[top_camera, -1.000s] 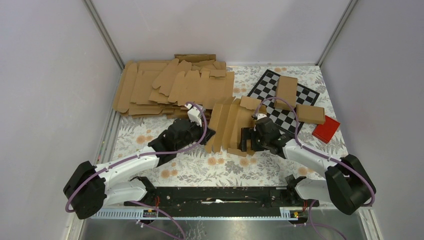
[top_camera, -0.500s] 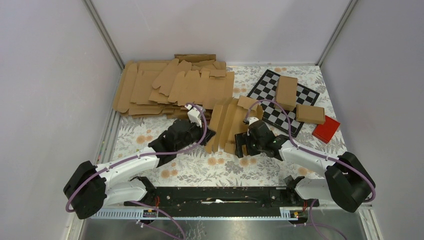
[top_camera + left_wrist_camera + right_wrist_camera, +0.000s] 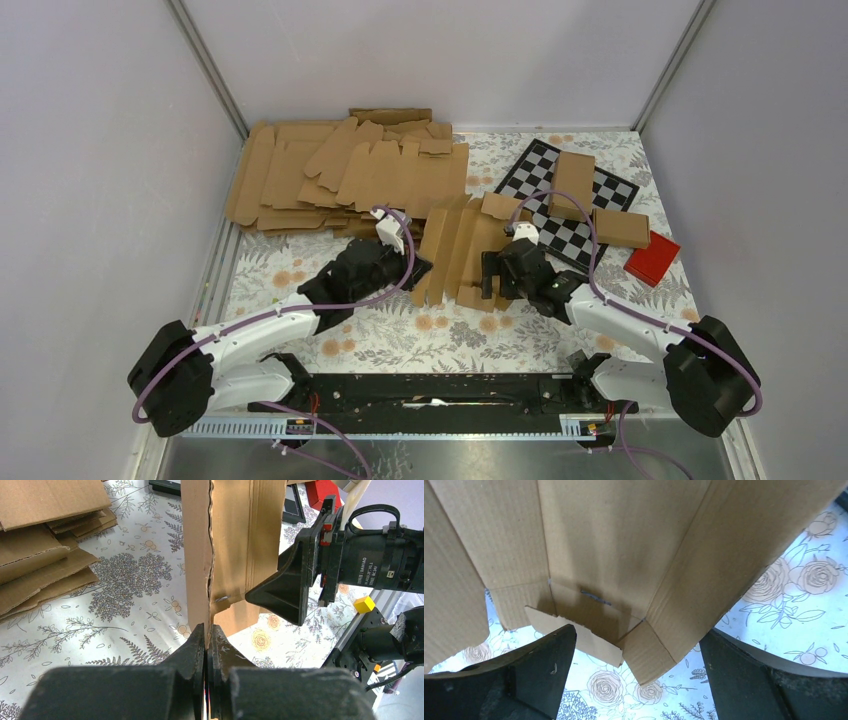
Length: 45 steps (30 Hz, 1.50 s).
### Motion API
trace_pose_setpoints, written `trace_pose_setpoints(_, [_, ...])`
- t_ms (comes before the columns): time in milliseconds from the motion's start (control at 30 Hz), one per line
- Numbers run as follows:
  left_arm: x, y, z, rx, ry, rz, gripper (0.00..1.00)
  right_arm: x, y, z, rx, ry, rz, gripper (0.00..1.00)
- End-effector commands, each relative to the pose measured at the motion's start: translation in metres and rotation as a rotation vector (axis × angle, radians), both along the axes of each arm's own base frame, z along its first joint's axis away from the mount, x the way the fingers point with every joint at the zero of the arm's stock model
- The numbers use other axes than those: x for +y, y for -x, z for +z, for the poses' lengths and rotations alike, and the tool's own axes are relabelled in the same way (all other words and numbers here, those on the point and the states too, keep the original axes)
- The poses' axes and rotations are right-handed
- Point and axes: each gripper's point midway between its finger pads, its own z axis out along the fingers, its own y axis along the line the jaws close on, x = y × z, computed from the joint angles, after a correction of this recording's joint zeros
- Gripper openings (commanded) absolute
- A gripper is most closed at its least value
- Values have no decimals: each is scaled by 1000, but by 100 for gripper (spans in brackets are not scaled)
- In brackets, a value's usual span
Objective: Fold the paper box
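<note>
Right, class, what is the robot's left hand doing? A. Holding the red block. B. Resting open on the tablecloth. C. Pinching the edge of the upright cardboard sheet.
C: in the left wrist view, the left hand is shut on the lower edge of the paper box.

The right fingers (image 3: 534, 675) have shifted slightly right and farther back against the paper box (image 3: 455, 250); the right arm (image 3: 620, 320) has swung its elbow outward.

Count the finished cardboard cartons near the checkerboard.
2: one carton on the checkerboard, the other carton at its right edge beside the red block. The blank pile could hide others.
</note>
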Motion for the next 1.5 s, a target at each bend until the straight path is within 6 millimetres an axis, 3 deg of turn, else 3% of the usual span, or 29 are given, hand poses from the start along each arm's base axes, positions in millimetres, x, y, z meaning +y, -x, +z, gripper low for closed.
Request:
trace_pose_setpoints(0, [-7, -3, 16, -55, 46, -10, 0, 0, -24, 27, -115, -20, -84, 100])
trace_pose_setpoints(267, [-5, -11, 14, -94, 19, 20, 0, 6, -38, 41, -157, -40, -101, 100])
trace_pose_setpoints(500, [-1, -33, 33, -223, -14, 89, 0, 10, -58, 59, -199, -108, -130, 99])
trace_pose_setpoints(667, [1, -34, 19, -298, -70, 91, 0, 3, -67, 62, -218, -171, -164, 98])
trace_pose_setpoints(800, [0, -26, -4, -287, -103, 43, 0, -6, -62, 54, -223, -188, -178, 98])
trace_pose_setpoints(900, [2, -19, -10, -293, -90, 21, 0, -12, -58, 50, -221, -196, -170, 98])
trace_pose_setpoints(1267, [5, -16, -10, -317, -68, 26, 0, -23, -45, 46, -239, -226, -144, 99])
trace_pose_setpoints(1467, [6, -15, -6, -326, -50, 25, 0, -27, -33, 27, -183, -205, -143, 98])
